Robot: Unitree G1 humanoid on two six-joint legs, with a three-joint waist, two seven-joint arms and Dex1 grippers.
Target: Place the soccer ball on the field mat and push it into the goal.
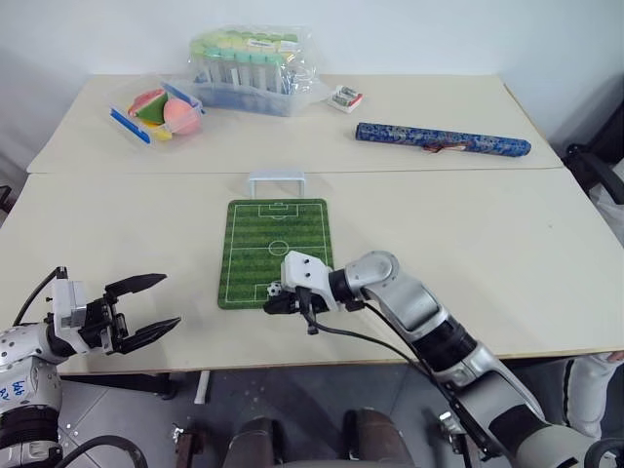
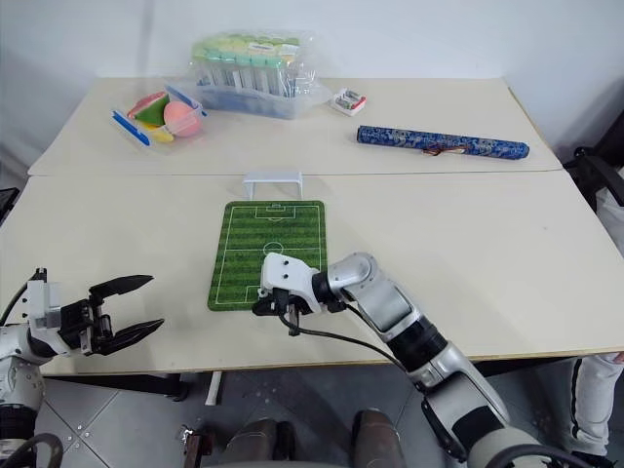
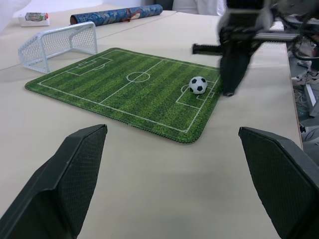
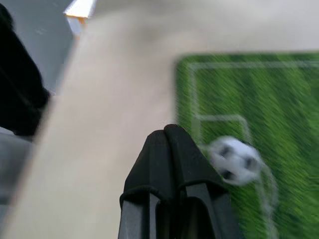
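Observation:
The soccer ball [image 1: 274, 289] lies free on the field mat [image 1: 276, 239], in the penalty box at the mat's near end. The white goal [image 1: 276, 181] stands at the mat's far end. My right gripper [image 1: 276, 305] is shut with nothing in it, its tip low over the mat's near edge just behind the ball. In the left wrist view a small gap separates the ball [image 3: 198, 85] from that gripper's fingers [image 3: 230, 74]. My left gripper [image 1: 168, 300] hovers open and empty over the bare table, left of the mat.
At the back of the table stand a clear box of tubes [image 1: 249, 60], a tray [image 1: 132, 122] holding a pink-orange ball [image 1: 182, 117], a small packet [image 1: 345, 97] and a blue patterned roll [image 1: 444, 139]. The table's near edge [image 1: 224, 366] runs just below both grippers.

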